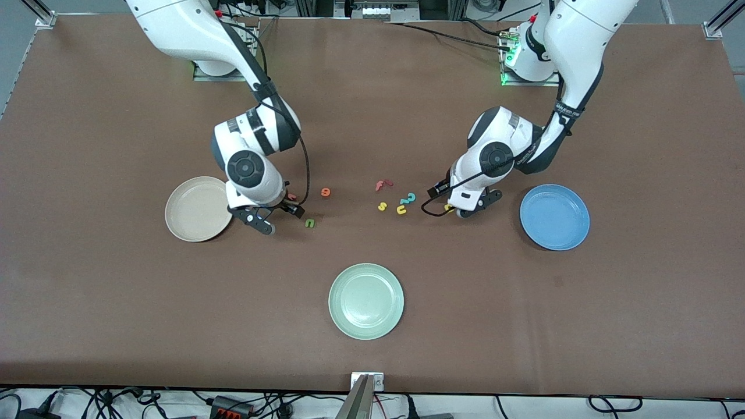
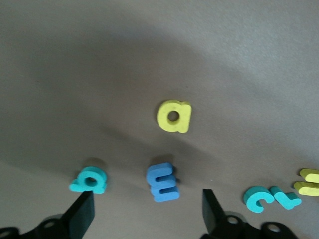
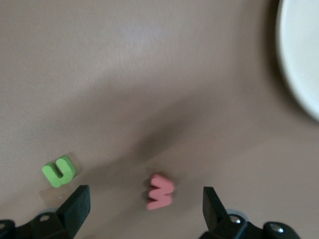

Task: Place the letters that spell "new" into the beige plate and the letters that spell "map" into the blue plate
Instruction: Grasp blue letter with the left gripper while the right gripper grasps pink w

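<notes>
Both arms are bent low over the brown table [image 1: 372,75], each hand poised just above its own little cluster of foam letters. The right gripper [image 3: 144,211] hangs beside the beige plate [image 1: 186,218], fingers spread wide apart and holding nothing; the salmon-red w [image 3: 160,191] lies flat on the table between them, untouched, and the green n [image 1: 309,223] sits just past one fingertip, toward the middle of the table. The orange e [image 1: 325,192] lies a bit farther from the front camera than the n, also on bare table. The beige plate has nothing in it. At the left arm's end, the left gripper [image 2: 147,211] is down over the letters near the blue plate [image 1: 573,235], its jaws also open and gripping nothing; the blue m [image 2: 162,181] rests on the table between the two fingers, the teal p [image 2: 89,180] lies close to one fingertip, and the yellow a [image 2: 174,116] sits apart from both on open tabletop. The blue plate holds nothing. Between the two arms lie the spare pieces: a red f [image 1: 382,185], a teal 2-shaped piece [image 1: 408,199], a yellow s [image 1: 382,206] and a yellow u [image 1: 401,209]. A pale green plate [image 1: 343,317] sits nearest the front camera, well apart from everything.
</notes>
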Controlling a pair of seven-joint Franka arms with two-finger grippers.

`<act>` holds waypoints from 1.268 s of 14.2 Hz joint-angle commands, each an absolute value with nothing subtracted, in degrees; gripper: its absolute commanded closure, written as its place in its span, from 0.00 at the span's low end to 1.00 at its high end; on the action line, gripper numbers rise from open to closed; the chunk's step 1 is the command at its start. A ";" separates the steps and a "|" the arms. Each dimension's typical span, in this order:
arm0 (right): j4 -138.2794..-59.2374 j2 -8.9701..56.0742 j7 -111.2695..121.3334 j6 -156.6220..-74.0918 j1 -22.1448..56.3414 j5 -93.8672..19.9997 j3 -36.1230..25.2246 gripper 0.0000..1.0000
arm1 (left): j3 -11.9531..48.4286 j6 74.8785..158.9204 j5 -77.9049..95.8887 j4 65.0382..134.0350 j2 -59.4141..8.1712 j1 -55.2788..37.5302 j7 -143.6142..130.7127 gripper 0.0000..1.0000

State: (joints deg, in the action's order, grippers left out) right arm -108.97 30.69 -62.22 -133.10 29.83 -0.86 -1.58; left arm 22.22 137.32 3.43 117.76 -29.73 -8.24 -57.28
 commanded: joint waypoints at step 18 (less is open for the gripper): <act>-115.84 31.03 -71.02 -143.44 31.20 -1.58 -1.85 0.54 | 21.18 121.86 1.32 111.46 -24.53 -2.31 -47.24 0.95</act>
State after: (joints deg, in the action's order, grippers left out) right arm -115.45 31.01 -70.13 -142.68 31.12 -0.93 -2.00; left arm 21.37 130.04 2.13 113.65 -28.82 -6.00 -54.61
